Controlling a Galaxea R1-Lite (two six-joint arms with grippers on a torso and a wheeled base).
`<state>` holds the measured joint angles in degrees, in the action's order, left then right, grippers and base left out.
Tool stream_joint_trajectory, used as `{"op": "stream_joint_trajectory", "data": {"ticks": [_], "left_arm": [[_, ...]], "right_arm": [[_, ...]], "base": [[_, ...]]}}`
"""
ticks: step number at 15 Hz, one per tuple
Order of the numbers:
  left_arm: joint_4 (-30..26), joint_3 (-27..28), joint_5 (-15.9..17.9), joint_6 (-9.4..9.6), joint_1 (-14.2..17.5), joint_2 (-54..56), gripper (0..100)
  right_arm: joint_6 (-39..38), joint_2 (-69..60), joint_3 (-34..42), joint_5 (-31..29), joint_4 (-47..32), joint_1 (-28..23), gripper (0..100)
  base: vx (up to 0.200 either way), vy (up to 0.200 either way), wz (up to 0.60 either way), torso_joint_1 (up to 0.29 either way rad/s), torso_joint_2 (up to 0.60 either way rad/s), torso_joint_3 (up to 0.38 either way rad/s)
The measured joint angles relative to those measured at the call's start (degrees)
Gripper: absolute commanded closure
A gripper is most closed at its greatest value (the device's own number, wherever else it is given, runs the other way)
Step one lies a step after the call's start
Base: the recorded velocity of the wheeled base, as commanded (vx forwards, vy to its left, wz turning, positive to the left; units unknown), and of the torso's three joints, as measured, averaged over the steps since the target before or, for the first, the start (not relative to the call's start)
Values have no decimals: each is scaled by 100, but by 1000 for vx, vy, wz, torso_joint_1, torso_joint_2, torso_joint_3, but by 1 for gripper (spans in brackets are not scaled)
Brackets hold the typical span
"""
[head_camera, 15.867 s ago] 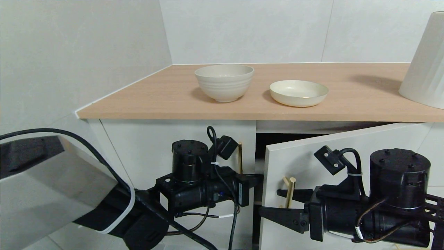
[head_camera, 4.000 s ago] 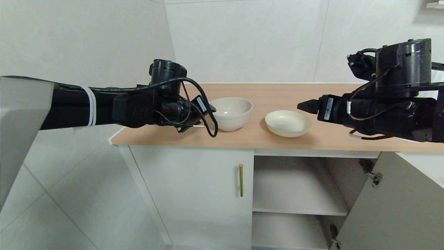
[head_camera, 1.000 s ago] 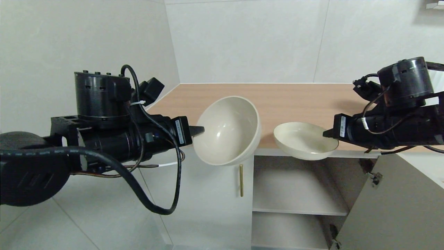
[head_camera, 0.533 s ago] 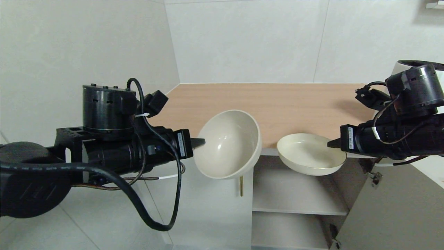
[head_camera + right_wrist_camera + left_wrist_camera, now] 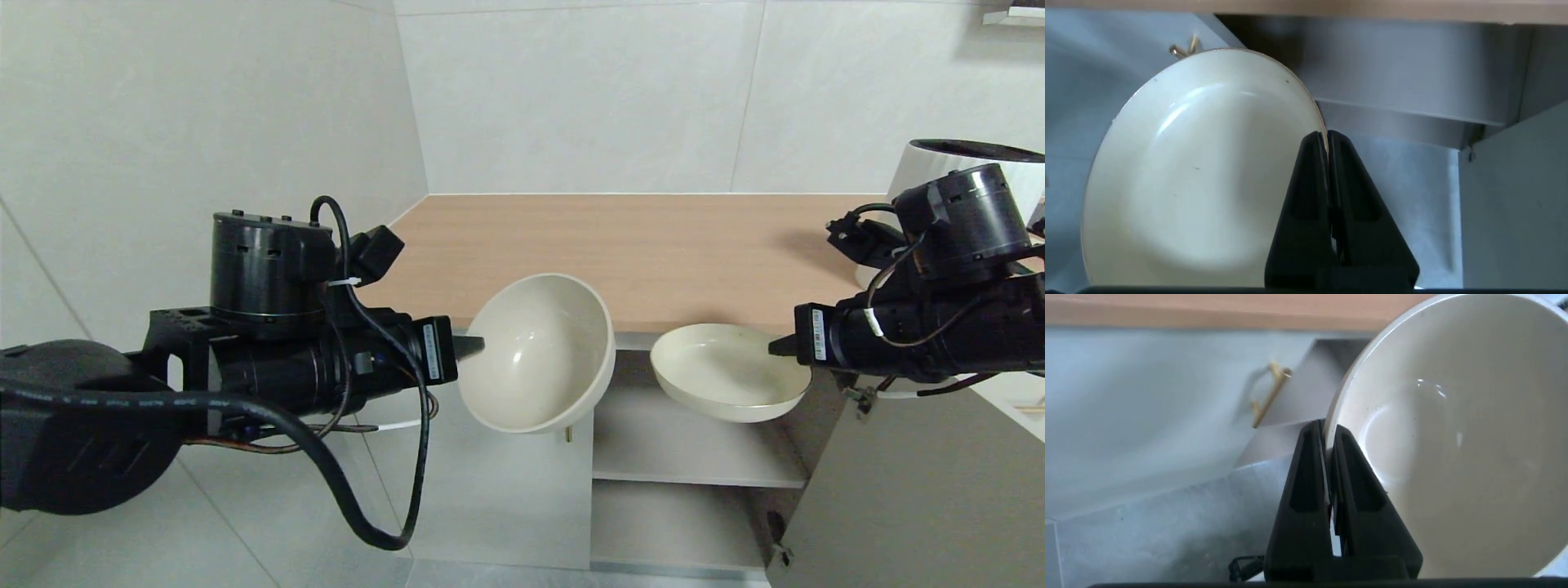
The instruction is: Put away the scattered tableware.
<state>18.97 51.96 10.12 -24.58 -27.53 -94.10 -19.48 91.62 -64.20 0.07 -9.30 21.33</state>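
Observation:
A deep cream bowl [image 5: 535,355] hangs in the air in front of the cabinet, tilted on its side, with my left gripper [image 5: 469,345] shut on its rim. The left wrist view shows that bowl [image 5: 1454,433] with the left gripper [image 5: 1330,453] pinching its edge. To the right, a shallow cream plate [image 5: 727,371] is held tilted before the open cabinet, my right gripper [image 5: 780,348] shut on its rim. In the right wrist view the plate [image 5: 1200,163] sits against the right gripper [image 5: 1328,155].
The wooden countertop [image 5: 637,245] runs behind both dishes. Below it the cabinet's right door [image 5: 906,490] stands open, showing two shelves [image 5: 694,469]. The left door [image 5: 498,490] with a brass handle is closed. A white lampshade [image 5: 939,163] stands at the counter's right end.
Over the last second both arms have held their dishes off the counter. The head camera has shifted slightly as well.

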Motion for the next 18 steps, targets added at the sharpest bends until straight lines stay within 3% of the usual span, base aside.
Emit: {"op": "stream_joint_trajectory", "data": {"ticks": [5, 15, 18], "left_arm": [[5, -2, 0, 0, 0, -17, 100], [5, -2, 2, 0, 2, -59, 100], [10, -2, 0, 0, 2, -74, 100]], "right_arm": [[213, 84, 80, -7, 0, 0, 100], [249, 232, 124, -34, 2, 0, 100], [251, 284, 130, -34, 9, -1, 100]], "base": [[0, 0, 0, -30, 93, 59], [0, 0, 0, -128, 437, 307], [0, 0, 0, -36, 177, 123]]}}
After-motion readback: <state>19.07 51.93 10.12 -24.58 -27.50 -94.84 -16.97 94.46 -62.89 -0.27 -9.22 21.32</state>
